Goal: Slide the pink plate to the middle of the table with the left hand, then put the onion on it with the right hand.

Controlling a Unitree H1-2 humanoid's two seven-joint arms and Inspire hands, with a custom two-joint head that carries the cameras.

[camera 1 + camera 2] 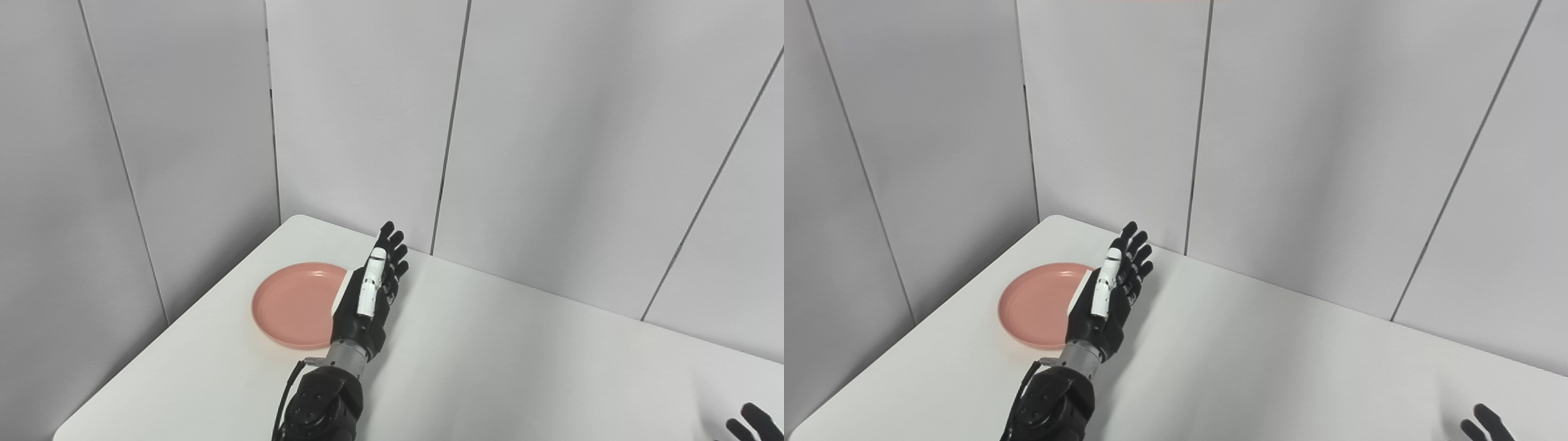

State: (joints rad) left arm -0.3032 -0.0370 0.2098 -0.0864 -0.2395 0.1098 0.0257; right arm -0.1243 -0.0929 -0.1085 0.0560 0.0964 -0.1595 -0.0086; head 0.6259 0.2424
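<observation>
A pink plate (294,303) lies flat on the white table (490,367) near its far left corner. My left hand (369,291) is open with its fingers straight, held edge-on above the plate's right rim and pointing toward the back wall. It holds nothing. Whether it touches the plate I cannot tell. Only the fingertips of my right hand (750,422) show at the bottom right corner, spread apart. No onion is in view.
Grey wall panels (551,153) close off the table at the back and on the left. The table's left edge (171,324) runs diagonally close to the plate.
</observation>
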